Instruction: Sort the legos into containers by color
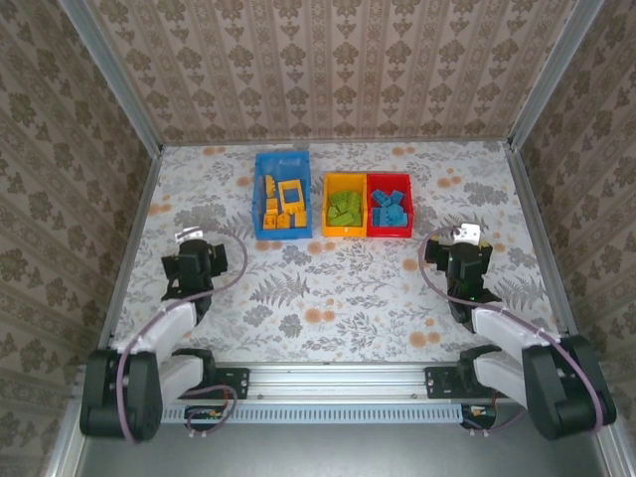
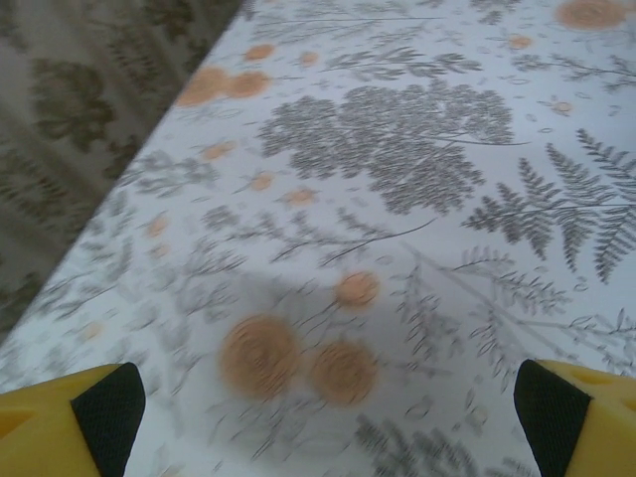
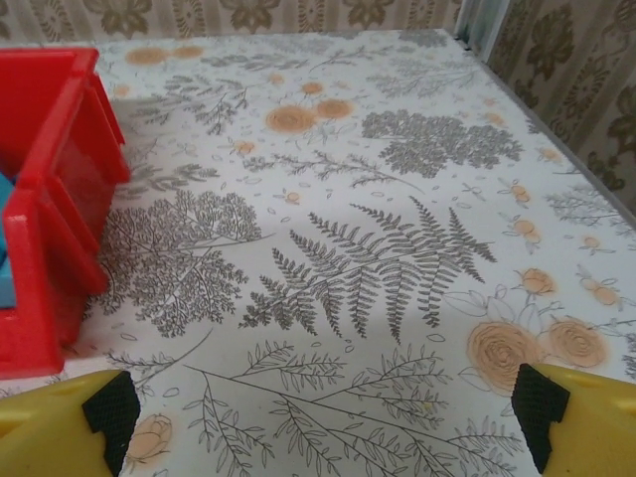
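Legos (image 1: 345, 209), studded plastic, inside three rectangular containers (image 1: 282, 159), left tool (image 2: 330, 402) and right tool (image 3: 326, 409) spread, empty

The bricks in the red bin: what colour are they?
Blue bricks, red bin; best seen in the top external view.

From the middle of the surface (image 1: 328, 298), the blue bin (image 1: 282, 235) stands at 11 o'clock and the joined yellow bin (image 1: 344, 234) and red bin (image 1: 389, 234) at 12 to 1, with a narrow bare lane between blue and yellow; from 3 through 6 to 9 the surface lies bare. Walls (image 1: 328, 70) close it in at 9, 12 and 3. The red bin's wall sits at 9 o'clock of the right fingers (image 3: 111, 412), with open surface from 12 to 3, and bare surface lies ahead of the left fingers (image 2: 104, 407).
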